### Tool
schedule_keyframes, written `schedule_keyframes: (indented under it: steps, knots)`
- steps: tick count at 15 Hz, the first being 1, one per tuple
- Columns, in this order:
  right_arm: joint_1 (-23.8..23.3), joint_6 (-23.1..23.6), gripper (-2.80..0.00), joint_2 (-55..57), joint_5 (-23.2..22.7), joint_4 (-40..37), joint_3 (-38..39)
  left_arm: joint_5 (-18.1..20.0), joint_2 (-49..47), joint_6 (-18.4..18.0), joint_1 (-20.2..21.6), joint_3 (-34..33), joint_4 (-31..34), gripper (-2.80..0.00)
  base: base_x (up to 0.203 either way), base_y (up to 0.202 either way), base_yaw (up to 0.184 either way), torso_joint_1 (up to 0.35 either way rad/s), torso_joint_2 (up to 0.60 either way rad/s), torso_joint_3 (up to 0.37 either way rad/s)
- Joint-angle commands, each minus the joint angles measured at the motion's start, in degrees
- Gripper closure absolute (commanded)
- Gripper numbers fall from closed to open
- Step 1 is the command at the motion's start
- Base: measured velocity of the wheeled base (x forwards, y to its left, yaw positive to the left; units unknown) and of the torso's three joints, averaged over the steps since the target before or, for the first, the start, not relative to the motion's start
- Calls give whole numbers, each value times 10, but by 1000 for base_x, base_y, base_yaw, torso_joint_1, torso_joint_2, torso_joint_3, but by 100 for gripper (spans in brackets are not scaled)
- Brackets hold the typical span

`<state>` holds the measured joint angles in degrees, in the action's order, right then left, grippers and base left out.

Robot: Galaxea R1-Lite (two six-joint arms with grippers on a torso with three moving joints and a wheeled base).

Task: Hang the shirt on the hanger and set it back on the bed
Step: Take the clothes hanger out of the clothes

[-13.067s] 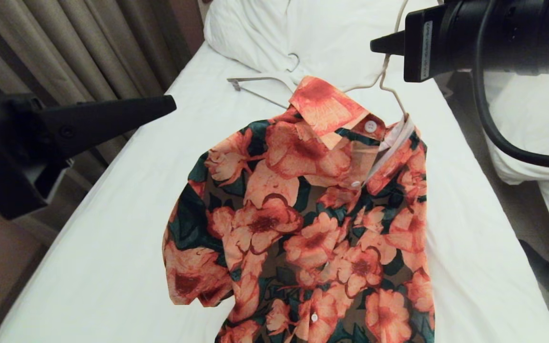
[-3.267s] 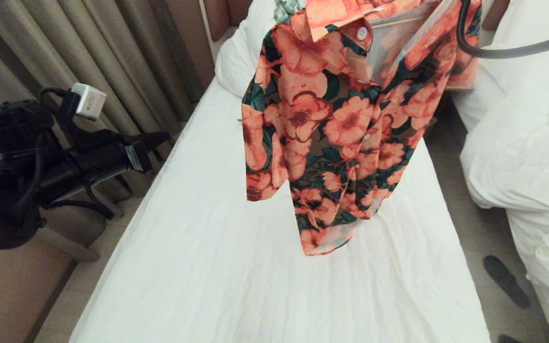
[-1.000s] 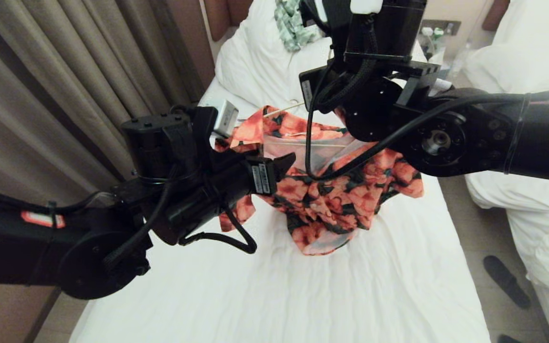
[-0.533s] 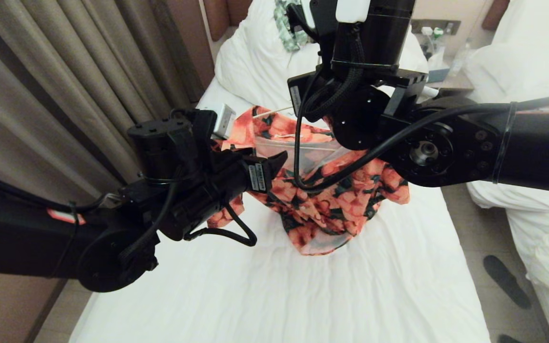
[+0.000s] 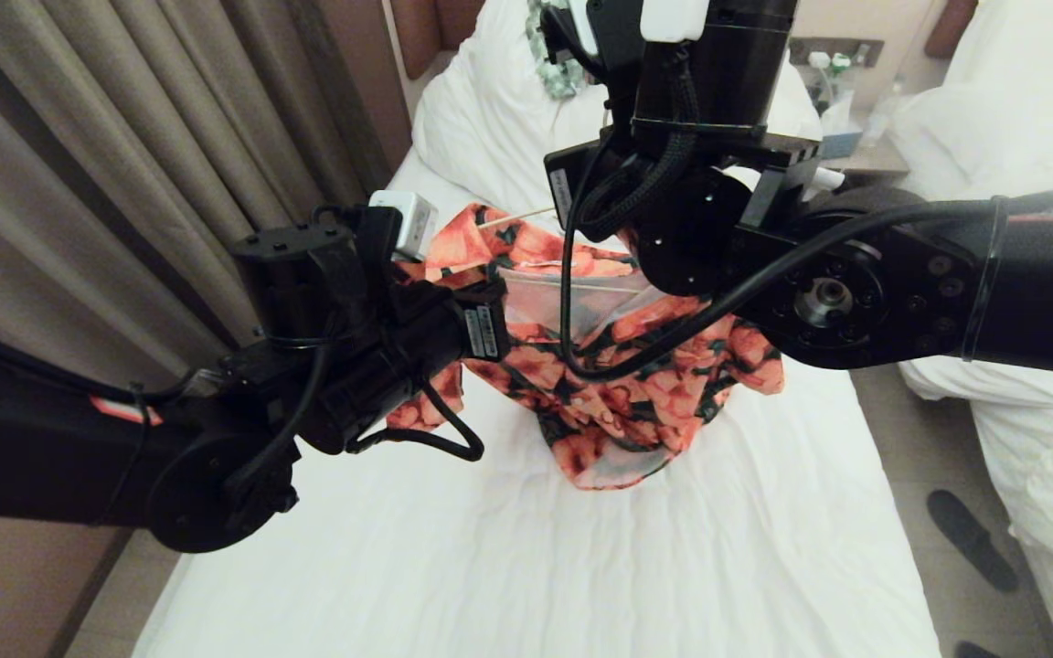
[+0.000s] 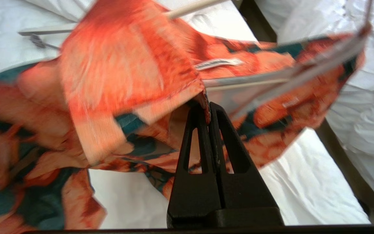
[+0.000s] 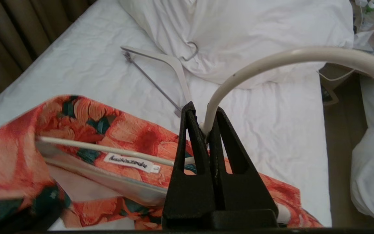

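While right gripper (image 7: 206,126) pinches hanger (image 7: 271,61), left gripper (image 6: 208,112) nips shirt (image 6: 122,74) edge.

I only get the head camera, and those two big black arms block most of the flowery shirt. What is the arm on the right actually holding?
Observer: The right gripper is shut on the hanger, at the base of its hook.
Operator: And the other arm?
Observer: The left gripper pinches the shirt at a fabric edge near the collar.
Operator: Anything else on the bed?
Observer: A second, thicker hanger lies by the pillow.
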<state>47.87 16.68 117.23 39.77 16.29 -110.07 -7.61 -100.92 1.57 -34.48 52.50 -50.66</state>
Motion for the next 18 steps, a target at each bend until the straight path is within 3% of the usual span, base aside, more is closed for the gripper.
schedule_keyframes:
  steps: [1, 10, 18]
  knots:
    - [-1, 1, 0, -16, 2, 1, 12, 1, 5, 0, 22, 4, -3, 0, 0, 0, 0, 0, 0, 0]
    - [-45, 2, 0, -85, 1, 1, 91, 22, 25, -14, 145, 50, 2, 0, 0, 0, 0, 0, 0, 0]
    - [-53, -14, 0, -65, 0, 7, 99, 19, -61, -25, 171, 86, 65, 0, 0, 0, 0, 0, 0, 0]
